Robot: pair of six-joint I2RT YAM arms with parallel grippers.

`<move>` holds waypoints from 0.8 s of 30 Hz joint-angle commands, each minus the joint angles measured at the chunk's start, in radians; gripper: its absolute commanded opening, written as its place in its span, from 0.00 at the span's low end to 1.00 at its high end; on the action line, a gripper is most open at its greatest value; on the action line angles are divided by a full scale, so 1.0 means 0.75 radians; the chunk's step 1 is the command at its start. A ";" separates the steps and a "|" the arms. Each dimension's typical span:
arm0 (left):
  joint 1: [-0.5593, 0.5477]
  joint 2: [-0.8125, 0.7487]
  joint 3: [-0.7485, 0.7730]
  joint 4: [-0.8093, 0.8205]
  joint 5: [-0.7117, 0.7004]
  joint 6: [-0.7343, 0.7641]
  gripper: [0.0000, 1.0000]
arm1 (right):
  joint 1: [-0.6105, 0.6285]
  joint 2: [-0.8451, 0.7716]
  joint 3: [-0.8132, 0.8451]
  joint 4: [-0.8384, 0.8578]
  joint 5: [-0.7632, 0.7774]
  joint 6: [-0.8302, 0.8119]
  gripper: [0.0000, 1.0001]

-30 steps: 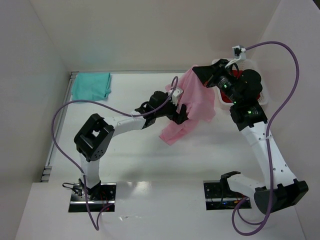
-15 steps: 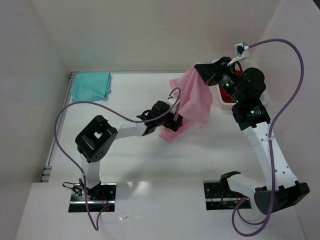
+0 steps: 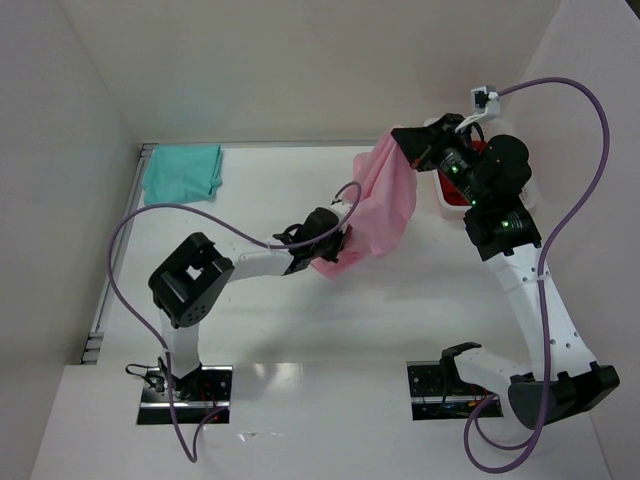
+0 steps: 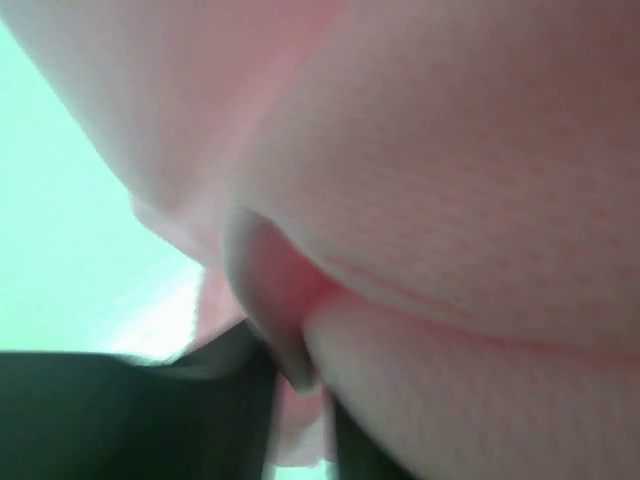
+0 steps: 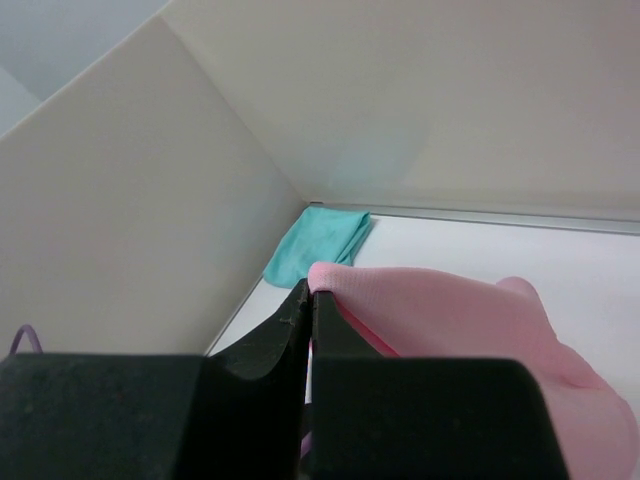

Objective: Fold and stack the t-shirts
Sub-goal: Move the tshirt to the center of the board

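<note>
Light fell evenly from above. The overhead view was bright and sharp, with soft shadows under the arms on the table and a sheen along its near edge. In the left wrist view the pink shirt sat too close and was fully blurred, against a washed-out pale green background. The right wrist view was clear out to the teal shirt, but its foreground was dark and soft.

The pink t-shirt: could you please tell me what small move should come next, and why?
Probably close the left gripper firmly on the pink t-shirt: a fold lies between its fingers, and the right gripper pinches its top edge.
</note>
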 commanded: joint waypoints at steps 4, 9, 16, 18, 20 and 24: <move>-0.005 -0.141 -0.099 -0.020 -0.084 -0.006 0.00 | -0.003 -0.043 0.079 0.091 0.080 -0.022 0.02; -0.005 -0.261 -0.007 -0.212 -0.163 0.018 0.00 | -0.003 -0.043 0.104 0.064 0.174 -0.049 0.02; 0.215 -0.819 0.103 -0.274 -0.274 0.065 0.00 | -0.015 -0.030 0.077 0.076 0.305 -0.049 0.02; 0.232 -0.912 0.186 -0.288 -0.309 0.092 0.00 | -0.015 -0.030 0.077 0.076 0.322 -0.049 0.02; 0.232 -0.996 0.230 -0.301 -0.370 0.145 0.00 | -0.015 -0.030 0.065 0.076 0.338 -0.049 0.02; 0.244 -1.141 0.230 -0.250 -0.438 0.192 0.00 | -0.015 -0.045 0.048 0.089 0.338 -0.049 0.04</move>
